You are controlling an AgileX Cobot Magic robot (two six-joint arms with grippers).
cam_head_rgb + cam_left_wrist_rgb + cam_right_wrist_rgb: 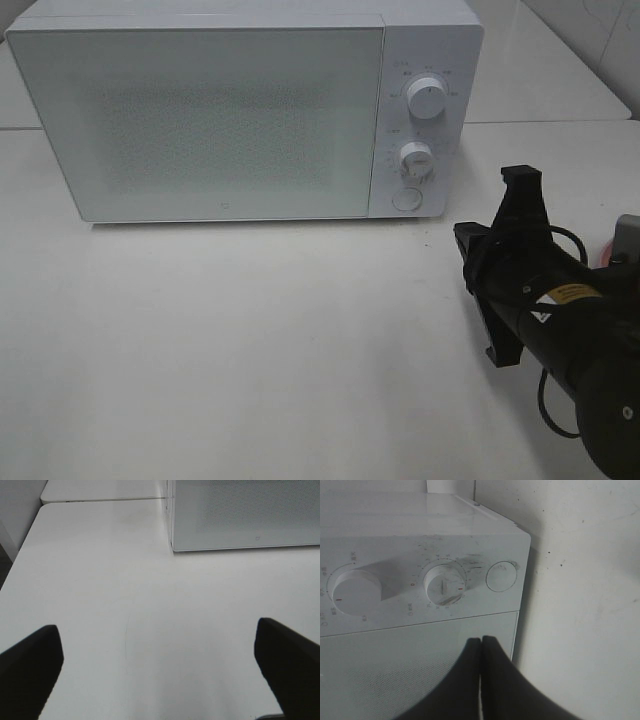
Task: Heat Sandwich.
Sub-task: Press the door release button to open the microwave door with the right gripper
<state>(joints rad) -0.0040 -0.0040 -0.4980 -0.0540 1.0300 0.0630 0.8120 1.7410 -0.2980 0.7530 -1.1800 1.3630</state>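
The white microwave (230, 110) stands at the back of the table with its door shut. The sandwich is out of view in all views. My right gripper (466, 236) is shut and empty. It is rolled on its side and hovers just right of and in front of the microwave's control panel. In the right wrist view its shut fingertips (481, 641) point at the panel's lower knob (444, 584) and round button (501, 576). My left gripper (160, 680) is open and empty over bare table, left of and in front of the microwave (245, 515).
The panel has an upper knob (427, 97), a lower knob (415, 158) and a round button (407, 198). A second white table (560, 60) adjoins behind. A small grey and reddish thing (622, 240) peeks out behind my right arm at the right edge.
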